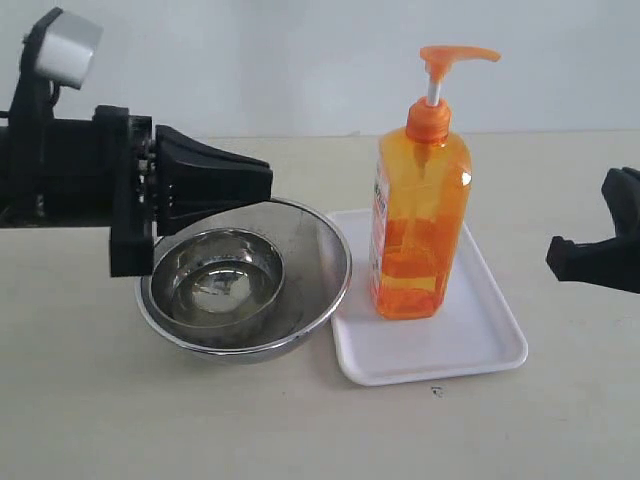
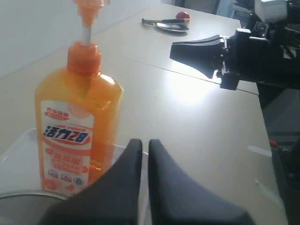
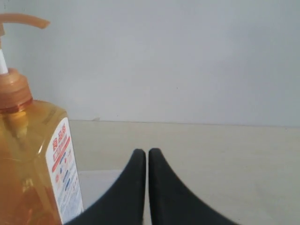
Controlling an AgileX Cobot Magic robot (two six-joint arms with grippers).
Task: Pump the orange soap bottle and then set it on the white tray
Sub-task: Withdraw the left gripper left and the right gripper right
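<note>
On the white tray (image 1: pixel 470 345) stands the orange soap bottle (image 1: pixel 420 225).

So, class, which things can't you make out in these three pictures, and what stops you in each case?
- Exterior view: the right gripper runs off the picture's edge.
- Exterior view: the left gripper covers part of the far rim of the steel bowls.
- Left wrist view: the pump spout of the orange soap bottle is cut by the edge; the distant items are too small to name.
- Right wrist view: the bottle's base lies outside the frame.
</note>
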